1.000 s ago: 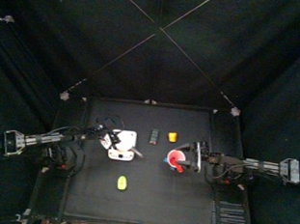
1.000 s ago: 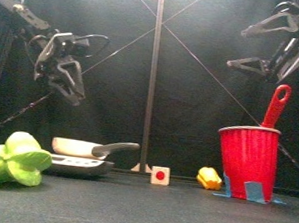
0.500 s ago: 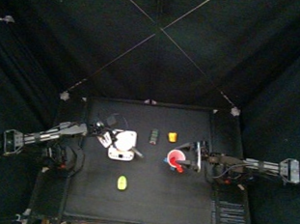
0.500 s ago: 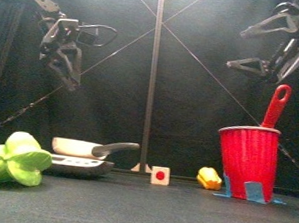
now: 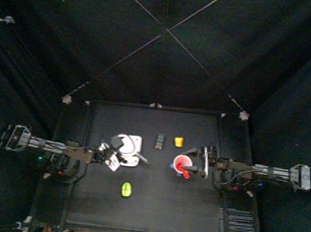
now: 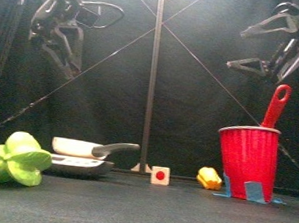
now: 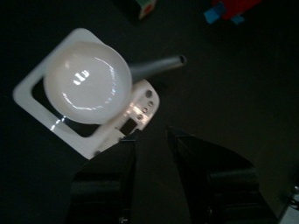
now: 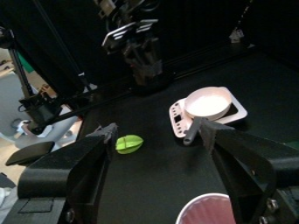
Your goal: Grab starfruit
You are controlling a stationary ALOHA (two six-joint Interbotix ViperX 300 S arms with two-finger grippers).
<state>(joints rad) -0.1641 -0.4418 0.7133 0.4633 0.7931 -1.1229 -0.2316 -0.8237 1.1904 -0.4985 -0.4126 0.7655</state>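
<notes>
Your target is the one small yellow-green, lobed plastic starfruit (image 6: 16,159), lying alone near the table's front edge, on the left arm's side, well apart from everything else (in the top view (image 5: 125,189) it reads as a short oblong). Judging by its look, expect a light, stiff, hollow toy with a smooth, slightly slippery skin; nothing fragile about it. The ridges will let the jaws slide off, so I would close across the narrow middle, with the pads seated in two opposite grooves, coming straight down from above.

The left gripper (image 6: 54,23) hangs high above the table's left side with its jaws spread wide and nothing between them; its wrist camera looks down on the scale, not the fruit. The right gripper (image 8: 158,149) hangs high above the cup, its jaws spread and empty too.

Count of the rest, one of each:
- one white kitchen scale with a white pan with a grey handle (image 5: 124,152)
- one red ribbed plastic cup (image 6: 247,162) holding one red utensil handle (image 6: 277,104)
- one small yellow-orange cup-like piece (image 6: 209,177)
- one small dark oblong block (image 5: 161,141) (too small to identify)
</notes>
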